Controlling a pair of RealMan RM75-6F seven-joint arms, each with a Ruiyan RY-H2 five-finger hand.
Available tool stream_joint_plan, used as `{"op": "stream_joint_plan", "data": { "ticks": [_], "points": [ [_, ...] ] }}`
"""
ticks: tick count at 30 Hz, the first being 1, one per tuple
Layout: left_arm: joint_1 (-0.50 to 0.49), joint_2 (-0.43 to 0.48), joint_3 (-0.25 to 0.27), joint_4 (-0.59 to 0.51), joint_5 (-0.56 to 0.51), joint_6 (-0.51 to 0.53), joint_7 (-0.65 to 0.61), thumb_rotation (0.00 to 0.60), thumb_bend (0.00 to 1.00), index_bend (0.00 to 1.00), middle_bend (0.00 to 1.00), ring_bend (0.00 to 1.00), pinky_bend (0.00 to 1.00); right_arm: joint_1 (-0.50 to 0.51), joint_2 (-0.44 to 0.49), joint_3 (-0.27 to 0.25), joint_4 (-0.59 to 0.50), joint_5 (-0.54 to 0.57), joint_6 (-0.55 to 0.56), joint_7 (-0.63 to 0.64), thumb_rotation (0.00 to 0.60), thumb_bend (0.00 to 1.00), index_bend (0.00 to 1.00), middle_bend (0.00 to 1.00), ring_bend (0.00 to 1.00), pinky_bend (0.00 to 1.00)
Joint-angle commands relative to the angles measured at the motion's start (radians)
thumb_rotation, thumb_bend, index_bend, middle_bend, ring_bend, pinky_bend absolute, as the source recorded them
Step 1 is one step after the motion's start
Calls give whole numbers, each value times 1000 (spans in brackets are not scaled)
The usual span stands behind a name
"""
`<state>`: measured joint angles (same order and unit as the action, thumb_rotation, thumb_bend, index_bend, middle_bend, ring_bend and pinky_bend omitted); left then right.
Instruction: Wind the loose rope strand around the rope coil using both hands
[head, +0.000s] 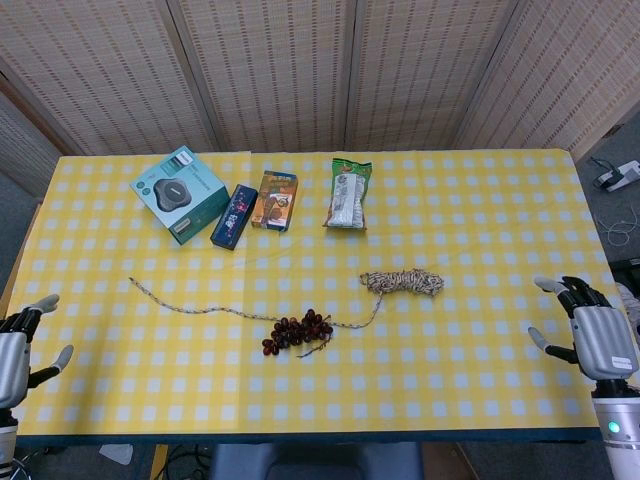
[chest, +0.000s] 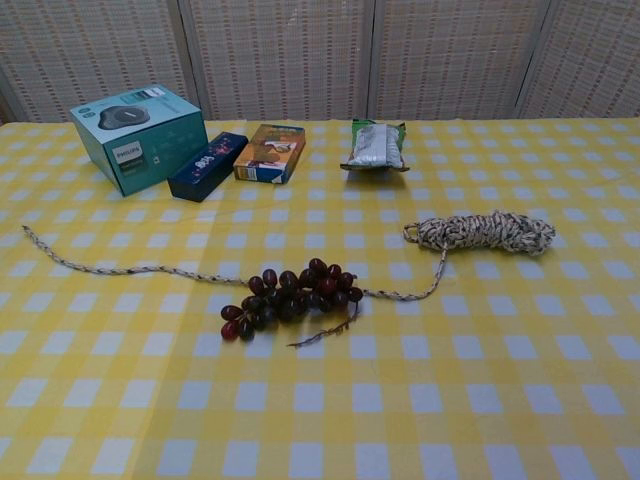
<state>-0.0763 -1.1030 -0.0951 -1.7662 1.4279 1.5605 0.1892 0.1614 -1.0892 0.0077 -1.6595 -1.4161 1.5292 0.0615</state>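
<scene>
A speckled rope coil (head: 404, 283) (chest: 484, 232) lies right of the table's middle. Its loose strand (head: 205, 309) (chest: 120, 268) trails from the coil leftward across the yellow checked cloth, passing under a bunch of dark grapes (head: 298, 332) (chest: 291, 296). My left hand (head: 20, 345) hangs at the table's left edge, open and holding nothing. At the right edge my right hand (head: 591, 331) is likewise open, well clear of the coil. Neither hand shows in the chest view.
Along the back stand a teal Philips box (head: 181, 193) (chest: 137, 135), a dark blue box (head: 233, 215) (chest: 207, 165), an orange box (head: 275, 199) (chest: 270, 152) and a green snack packet (head: 348, 194) (chest: 375, 145). A woven screen closes the back.
</scene>
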Motion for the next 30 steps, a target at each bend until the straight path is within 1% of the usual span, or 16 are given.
{"op": "stream_joint_plan", "data": {
  "ticks": [1,5,8,12,17,24,26,30],
  "points": [
    [-1,2,5,-1,3,-8,-1,600,263,256,307,342,347,-18,4,-4,6,-21,16,15,600,195,253,328,179,267],
    [-6,10,11,-6,6,-25,-2,600,263,256,307,342,345,-27,8,-2,-1,-41,18,6,600,195,261,330,180,267],
    [-8,15,14,-12,5,-38,-14,600,263,256,306,342,345,-20,18,1,-16,-43,-9,-16,600,195,261,331,181,267],
    [-11,18,16,-13,3,-47,-13,600,263,256,306,342,345,12,39,14,-54,-30,-77,-64,600,195,261,317,181,267],
    [-12,18,17,-13,1,-52,-10,600,263,256,306,342,345,76,39,50,-90,-3,-169,-133,600,195,261,294,181,267],
    [-13,16,22,-12,2,-58,-11,600,263,256,304,342,344,206,-17,111,-112,73,-342,-255,600,195,261,288,181,267],
    [-13,20,23,-15,1,-62,-11,600,262,255,301,342,344,239,-43,122,-101,87,-381,-282,600,195,261,288,177,267],
    [-9,30,27,-23,3,-61,-23,600,262,256,294,342,339,309,-106,149,-57,151,-459,-353,600,195,261,283,168,267]
  ]
}}
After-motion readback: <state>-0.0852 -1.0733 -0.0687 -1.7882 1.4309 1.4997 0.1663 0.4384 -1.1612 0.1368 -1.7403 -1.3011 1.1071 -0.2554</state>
